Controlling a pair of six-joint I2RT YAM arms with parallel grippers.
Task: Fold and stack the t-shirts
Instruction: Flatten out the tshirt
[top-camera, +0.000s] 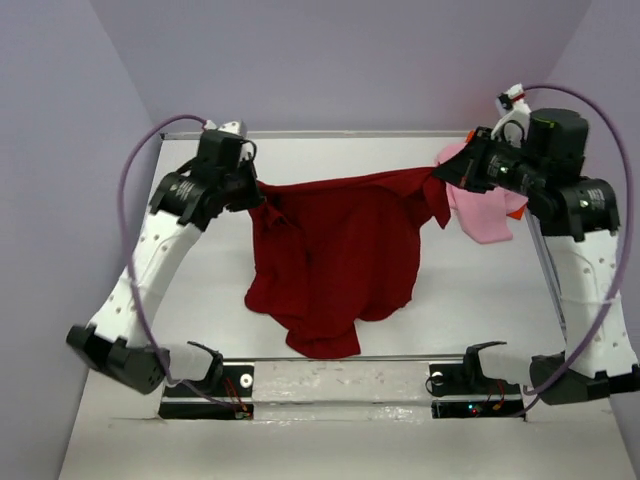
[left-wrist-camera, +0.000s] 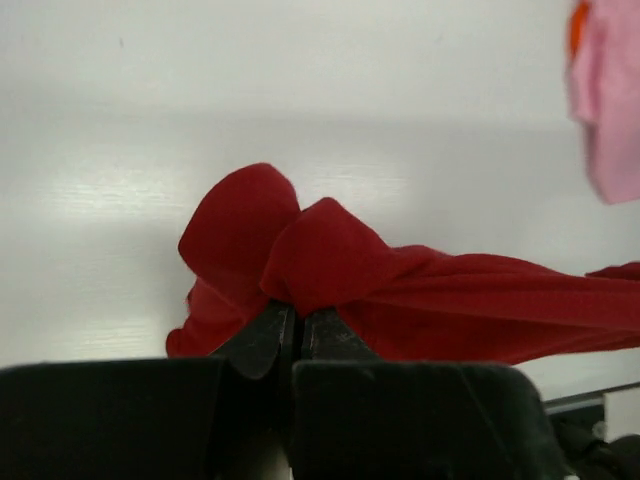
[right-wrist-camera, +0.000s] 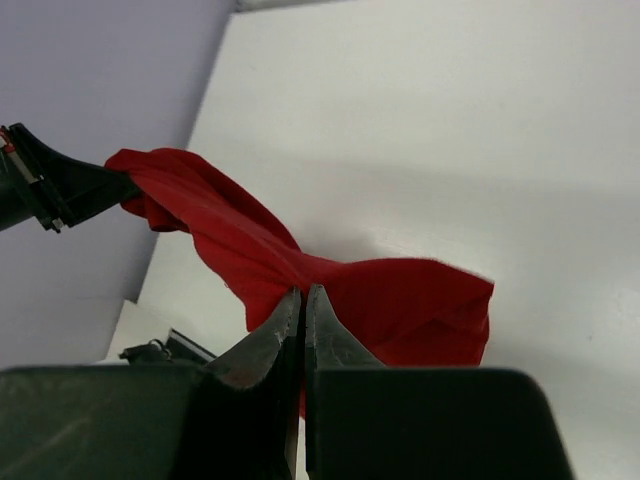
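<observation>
The dark red t-shirt (top-camera: 335, 255) hangs stretched between both arms above the white table, its lower part draping down toward the near edge. My left gripper (top-camera: 258, 188) is shut on its left upper corner (left-wrist-camera: 300, 265). My right gripper (top-camera: 440, 175) is shut on its right upper corner (right-wrist-camera: 400, 300). A light pink t-shirt (top-camera: 483, 212) lies crumpled at the back right, partly under the right arm, with a bit of the bright orange t-shirt (top-camera: 516, 210) peeking out beside it. Pink cloth (left-wrist-camera: 610, 110) also shows at the right edge of the left wrist view.
The white table (top-camera: 200, 290) is bounded by purple walls at the back and sides. A metal rail (top-camera: 350, 358) runs along the near edge between the two arm bases. A rail (top-camera: 548, 270) also lines the right side.
</observation>
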